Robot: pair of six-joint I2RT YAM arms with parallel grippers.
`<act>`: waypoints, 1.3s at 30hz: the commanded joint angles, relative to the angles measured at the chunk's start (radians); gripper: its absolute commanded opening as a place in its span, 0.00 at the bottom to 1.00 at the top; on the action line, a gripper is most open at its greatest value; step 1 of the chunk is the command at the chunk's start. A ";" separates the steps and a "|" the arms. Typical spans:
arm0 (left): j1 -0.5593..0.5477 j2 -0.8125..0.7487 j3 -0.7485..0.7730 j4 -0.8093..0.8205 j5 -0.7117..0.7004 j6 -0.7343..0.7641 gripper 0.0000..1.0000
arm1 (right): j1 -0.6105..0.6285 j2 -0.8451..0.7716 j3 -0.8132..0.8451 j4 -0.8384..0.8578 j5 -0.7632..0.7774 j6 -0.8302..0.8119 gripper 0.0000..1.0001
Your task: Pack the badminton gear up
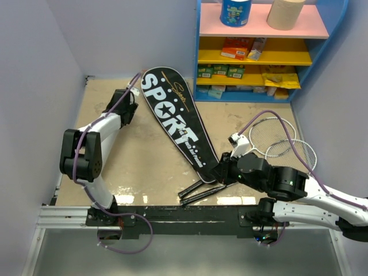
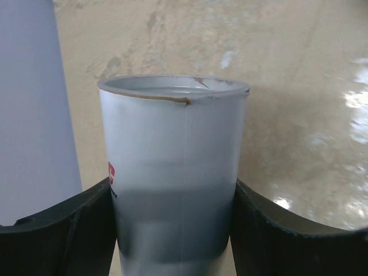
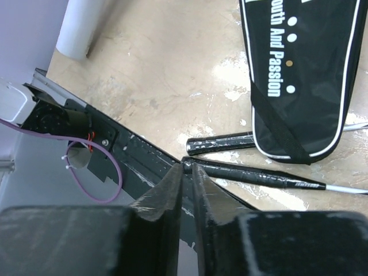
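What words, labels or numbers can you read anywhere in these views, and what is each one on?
"SPORT": large white letters on the black racket bag.
"outh And Passion": white, same bag, right wrist view; its start is cut off.
Gold script on the bag: unreadable.
Red mark and small print on the white tube: partly hidden, unreadable.
Print by the racket handle: too small.
Labels on the shelf packages and blue can: blurred.

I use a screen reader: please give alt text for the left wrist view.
A white tube, torn open rim at the top, is gripped between the dark fingers of the left gripper. Glossy beige table behind; pale wall at left.
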 commanded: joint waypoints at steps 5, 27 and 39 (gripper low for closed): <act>0.137 0.001 0.088 0.064 -0.038 -0.025 1.00 | 0.005 -0.008 -0.031 0.016 0.007 0.013 0.25; -0.392 -0.413 0.057 -0.307 0.336 -0.398 1.00 | -0.621 0.493 -0.082 0.444 -0.267 -0.198 0.53; -0.469 -0.677 -0.296 -0.205 0.422 -0.398 1.00 | -0.697 0.884 -0.083 0.673 -0.457 -0.258 0.53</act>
